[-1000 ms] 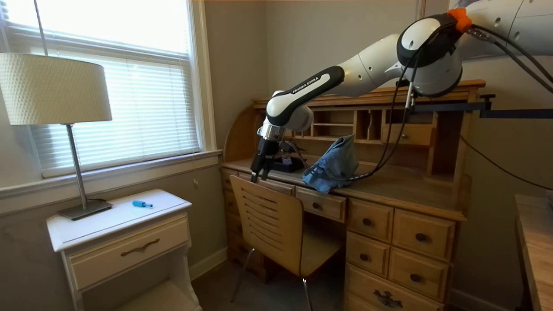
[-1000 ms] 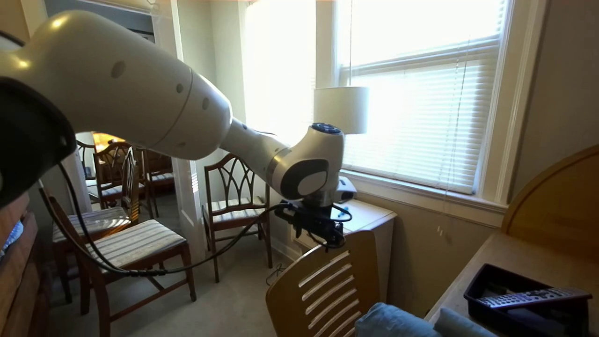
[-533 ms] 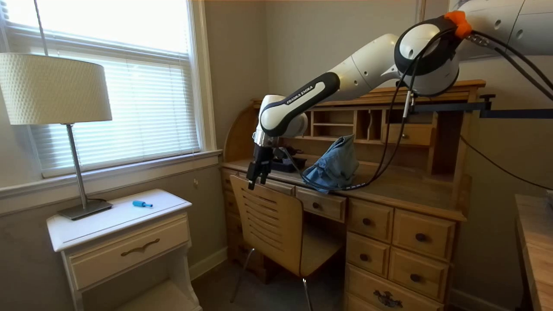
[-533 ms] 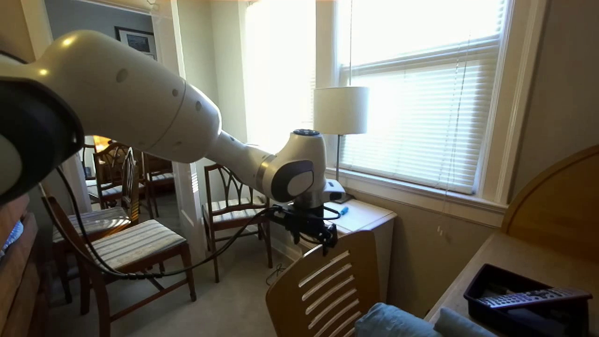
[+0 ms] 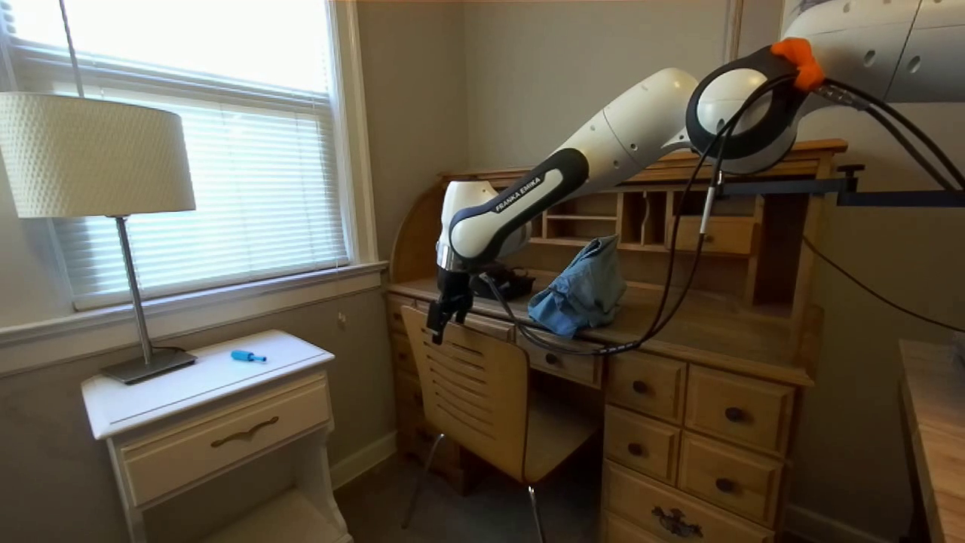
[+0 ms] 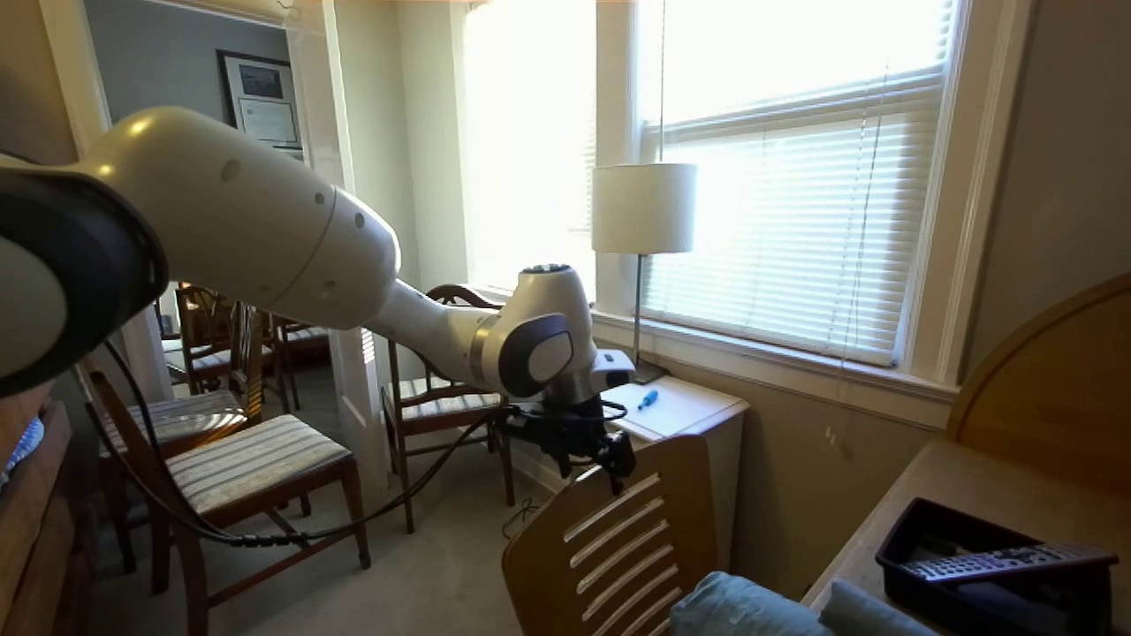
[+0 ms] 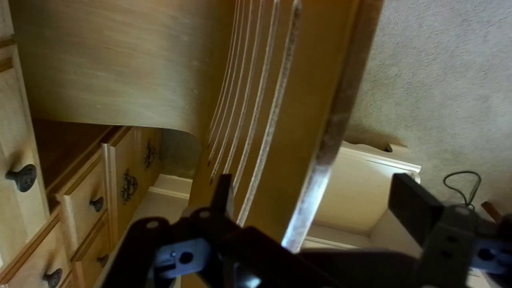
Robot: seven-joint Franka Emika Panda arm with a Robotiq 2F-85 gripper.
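Observation:
My black gripper (image 5: 446, 324) is open and hangs fingers down by the top of the tan wooden chair's slotted back (image 5: 467, 377). It also shows in an exterior view (image 6: 601, 473). In the wrist view the gripper's fingers (image 7: 313, 182) are wide apart with nothing held. The chair back (image 7: 296, 132) runs between and below them; I cannot tell whether they touch it. A small blue tool (image 5: 248, 356) lies on the white nightstand (image 5: 301, 360), apart from the gripper; both show in both exterior views. A blue cloth (image 5: 584, 286) sits bunched on the desk's front edge.
The wooden roll-top desk (image 5: 701, 332) stands behind the chair. A black tray (image 6: 897, 565) with a remote control (image 6: 998, 561) rests on it. A lamp (image 5: 136, 302) stands on the nightstand. Striped-seat chairs (image 6: 256, 459) stand on the floor. A black cable (image 5: 671, 279) hangs from the arm.
The arm has lowered and shifted left in both exterior views, bringing the gripper down beside the chair back's top. The blue tool is now uncovered in an exterior view. Other things have not moved.

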